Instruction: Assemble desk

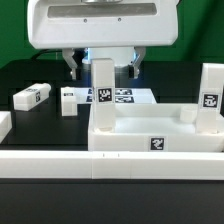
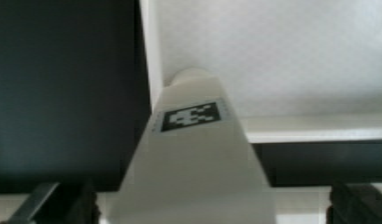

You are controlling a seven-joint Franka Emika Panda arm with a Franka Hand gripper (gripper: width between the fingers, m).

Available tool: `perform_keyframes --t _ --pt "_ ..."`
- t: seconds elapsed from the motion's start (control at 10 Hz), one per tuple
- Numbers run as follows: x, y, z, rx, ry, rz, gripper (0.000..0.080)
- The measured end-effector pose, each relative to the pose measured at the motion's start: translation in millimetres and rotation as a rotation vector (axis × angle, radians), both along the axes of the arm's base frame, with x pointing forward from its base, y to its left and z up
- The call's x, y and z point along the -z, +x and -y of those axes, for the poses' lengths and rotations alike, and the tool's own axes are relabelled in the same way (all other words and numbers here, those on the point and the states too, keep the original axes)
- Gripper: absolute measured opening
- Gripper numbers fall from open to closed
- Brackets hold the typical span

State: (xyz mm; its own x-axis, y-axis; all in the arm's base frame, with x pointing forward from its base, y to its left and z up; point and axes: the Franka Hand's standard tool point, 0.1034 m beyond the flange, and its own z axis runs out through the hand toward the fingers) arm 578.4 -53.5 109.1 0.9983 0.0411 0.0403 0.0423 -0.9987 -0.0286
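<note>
The white desk top (image 1: 160, 128), a rimmed tray with a square tag on its front wall, lies in the middle of the table. One white leg (image 1: 103, 92) stands upright at its corner on the exterior view's left. A second leg (image 1: 210, 95) stands upright at the corner on the right. My gripper (image 1: 103, 68) is open above the first leg, with one finger on each side of the leg's top and a gap to both. In the wrist view the tagged leg (image 2: 198, 150) runs between the dark fingers (image 2: 42, 204), over the desk top (image 2: 286, 60).
Two loose tagged legs (image 1: 32, 96) (image 1: 68, 98) lie on the black table at the exterior view's left. The marker board (image 1: 122, 96) lies behind the desk top. A long low white rail (image 1: 100, 165) runs along the front.
</note>
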Motion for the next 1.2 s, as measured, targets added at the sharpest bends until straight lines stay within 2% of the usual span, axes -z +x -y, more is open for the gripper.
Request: perform_keyframes --t 0.1,0.2,0.3,0.4,0.5,0.8,1.2 --pt "0.2 -0.3 0.3 -0.062 -0.002 0.001 0.0649" --pt "0.4 -0.5 0.3 -0.062 -0.002 0.001 0.0521" --pt "0.5 -0.6 0.3 -0.061 -0.002 0.001 0.0521" --pt "0.6 -0.7 0.4 -0.061 -0.002 0.001 0.0385" --pt "0.6 -0.8 0.4 -0.061 -0.002 0.000 0.0288" --pt "0.7 -0.7 0.4 -0.020 0.001 0.000 0.0288" --pt "1.2 -0.4 1.0 0.424 0.018 -0.012 0.0288"
